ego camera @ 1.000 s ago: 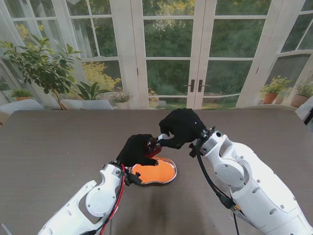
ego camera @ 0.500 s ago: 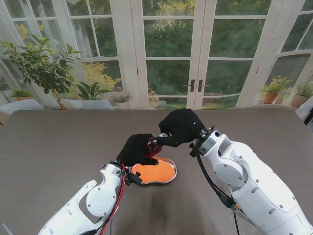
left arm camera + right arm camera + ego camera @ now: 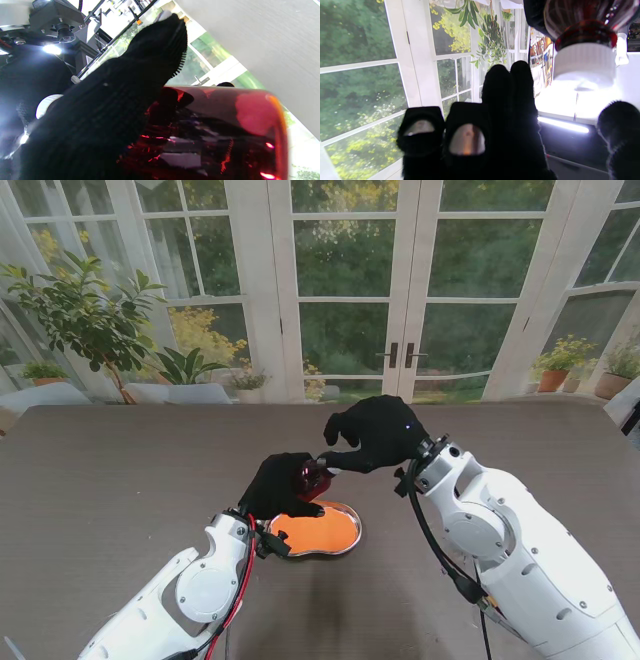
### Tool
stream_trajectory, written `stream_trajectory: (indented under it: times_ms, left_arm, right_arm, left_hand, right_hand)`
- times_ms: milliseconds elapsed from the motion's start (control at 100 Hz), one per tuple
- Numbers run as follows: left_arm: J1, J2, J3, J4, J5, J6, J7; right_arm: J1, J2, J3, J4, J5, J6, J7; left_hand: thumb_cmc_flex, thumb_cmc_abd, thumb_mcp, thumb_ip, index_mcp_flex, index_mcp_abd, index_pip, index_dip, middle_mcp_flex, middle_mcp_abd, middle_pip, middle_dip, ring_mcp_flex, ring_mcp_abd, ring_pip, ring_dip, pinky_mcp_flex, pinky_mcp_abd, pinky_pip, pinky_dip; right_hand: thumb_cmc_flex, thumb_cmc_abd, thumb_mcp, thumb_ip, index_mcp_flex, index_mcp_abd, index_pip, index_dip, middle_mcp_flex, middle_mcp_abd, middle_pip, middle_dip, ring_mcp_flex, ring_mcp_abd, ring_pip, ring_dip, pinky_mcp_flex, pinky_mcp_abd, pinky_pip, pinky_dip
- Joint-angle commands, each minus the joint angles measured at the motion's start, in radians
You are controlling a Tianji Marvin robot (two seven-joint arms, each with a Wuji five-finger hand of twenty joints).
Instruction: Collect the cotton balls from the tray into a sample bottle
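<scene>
Left robot hand point(image 3: 280, 486) grips the sample bottle point(image 3: 312, 477) over the tray point(image 3: 345, 542).

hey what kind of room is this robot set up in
Probably a sunroom or conservatory: glazed French doors and tall windows look onto greenery, potted plants line the sills, and a brown table serves as the workbench.

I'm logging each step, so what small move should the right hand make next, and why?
Probably close the right hand on the white cap to screw it tight. The left hand holds the red bottle over the tray; the cap is on, fingers apart from it.
</scene>
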Motion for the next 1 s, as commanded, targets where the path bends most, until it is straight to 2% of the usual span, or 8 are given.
stream_trajectory:
  times_ms: [0,80,150,310,450,610,990]
  left_arm:
    - [0.004,-0.005,-0.003,-0.009,-0.001,0.002,-0.017]
    - [0.005,-0.004,-0.004,-0.01,0.001,0.002,-0.017]
    - [0.006,-0.004,-0.005,-0.011,0.001,0.002,-0.017]
    - [0.008,-0.003,-0.007,-0.013,0.002,0.003,-0.019]
    - [0.008,-0.003,-0.006,-0.013,0.001,0.003,-0.021]
    - [0.007,-0.003,-0.006,-0.013,0.0,0.004,-0.023]
    - [0.007,-0.002,-0.005,-0.015,-0.002,0.006,-0.026]
  right_arm:
    - [-0.003,-0.004,0.011,-0.009,0.022,-0.035,0.009]
    - [0.0,-0.006,0.027,-0.003,0.046,-0.087,0.012]
    - [0.001,-0.006,0.039,0.001,0.053,-0.119,0.012]
    - [-0.002,-0.006,0.053,0.008,0.036,-0.152,-0.01]
    - [0.002,-0.007,0.041,0.023,-0.024,-0.161,-0.077]
    - [0.011,-0.007,0.019,0.041,-0.058,-0.163,-0.121]
    - [0.022,-0.009,-0.007,0.056,-0.092,-0.148,-0.175]
  left_hand:
    - [0.052,0.814,0.092,0.002,0.075,-0.129,0.129,0.029,0.027,-0.004,0.006,0.017,0.033,0.077,0.022,0.004,0.0,-0.022,0.031,0.004]
    - [0.052,0.814,0.093,0.002,0.075,-0.129,0.129,0.029,0.028,-0.003,0.006,0.017,0.033,0.078,0.021,0.003,0.0,-0.022,0.031,0.004]
    - [0.051,0.814,0.092,0.002,0.075,-0.129,0.129,0.029,0.028,-0.003,0.006,0.017,0.033,0.075,0.022,0.004,0.0,-0.022,0.031,0.004]
    - [0.051,0.814,0.092,0.002,0.075,-0.129,0.129,0.029,0.028,-0.004,0.006,0.017,0.032,0.076,0.022,0.004,0.0,-0.022,0.031,0.004]
    - [0.051,0.814,0.092,0.002,0.075,-0.131,0.13,0.029,0.028,-0.004,0.006,0.017,0.034,0.076,0.022,0.004,0.0,-0.022,0.031,0.004]
    - [0.051,0.814,0.093,0.002,0.075,-0.13,0.129,0.029,0.027,-0.004,0.006,0.018,0.033,0.078,0.021,0.003,0.0,-0.022,0.031,0.004]
    - [0.051,0.814,0.093,0.002,0.076,-0.129,0.129,0.028,0.028,-0.004,0.006,0.018,0.033,0.077,0.022,0.003,0.0,-0.022,0.031,0.004]
  right_hand:
    - [-0.021,-0.106,0.124,-0.028,-0.052,-0.029,-0.011,0.022,-0.036,0.003,0.009,0.014,0.012,-0.047,-0.019,-0.022,-0.018,-0.041,0.01,0.029]
    - [-0.014,-0.267,0.277,-0.061,-0.063,-0.063,0.001,0.024,-0.08,-0.003,0.023,0.007,0.013,-0.056,-0.052,-0.035,-0.028,-0.05,-0.003,0.027]
    - [0.006,-0.394,0.355,-0.077,-0.065,-0.092,0.005,0.021,-0.111,-0.004,0.039,0.007,0.014,-0.064,-0.071,-0.04,-0.031,-0.053,-0.007,0.027]
    - [0.047,-0.65,0.457,-0.103,-0.048,-0.109,-0.007,-0.004,-0.148,-0.002,0.065,0.012,0.014,-0.07,-0.081,-0.036,-0.035,-0.048,-0.018,0.026]
    - [0.083,-0.799,0.504,-0.114,-0.014,-0.122,-0.002,-0.012,-0.135,-0.013,0.083,0.02,0.015,-0.094,-0.057,-0.02,-0.005,-0.044,-0.018,0.019]
    - [0.102,-0.87,0.525,-0.12,0.026,-0.113,0.015,-0.01,-0.11,-0.016,0.089,0.023,0.015,-0.102,-0.022,-0.003,0.019,-0.036,-0.01,0.017]
    - [0.167,-0.9,0.539,-0.116,0.094,-0.099,0.055,0.009,-0.051,-0.024,0.093,0.027,0.015,-0.115,0.042,0.025,0.065,-0.028,0.014,0.012]
